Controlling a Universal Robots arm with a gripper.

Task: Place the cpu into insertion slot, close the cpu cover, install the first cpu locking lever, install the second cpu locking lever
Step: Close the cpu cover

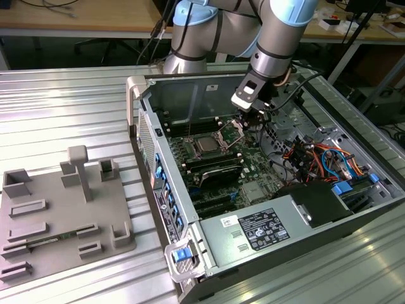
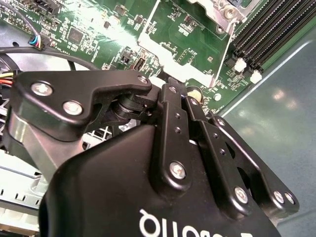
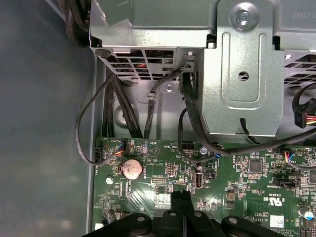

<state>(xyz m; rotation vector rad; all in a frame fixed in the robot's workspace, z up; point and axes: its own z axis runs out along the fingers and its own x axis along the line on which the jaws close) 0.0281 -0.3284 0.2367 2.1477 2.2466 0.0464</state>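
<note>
**A:** What's the layout, biggest thing first?

**B:** A ribbed metal tabletop [image 1: 63, 107] carries an open computer case [image 1: 190, 98] lying on its side. A grey fixture tray [image 1: 63, 209] sits beside it, on the exterior view's left. The arm [image 1: 278, 31] reaches down into the case, over the green motherboard [image 1: 253, 171].

**A:** And the claw?

**B:** The claw [image 1: 254, 115] hangs just beside the cpu cover [image 1: 231, 131]. In the first wrist view its fingertips [image 3: 177, 197] are pressed together. It's closed, with nothing that I can see between them.

**A:** What could go wrong from here?

**B:** The cover is a thin frame tilted up on its hinge, so I'd judge that closed tips pushing on its edge could slide off. They would then strike the board or the chip below. A bundle of cables [image 1: 297, 152] lies near the claw on the exterior view's right and might snag. If the chip sits even slightly crooked, pressing the cover down could load it unevenly.

**A:** How does the chip look?

**B:** The cpu [image 1: 207, 145] lies in the insertion slot [image 1: 218, 154]. It is a small flat square with a silver top, and it looks level from here. I can't tell whether it is fully seated. The cover is not yet down over it.
</note>
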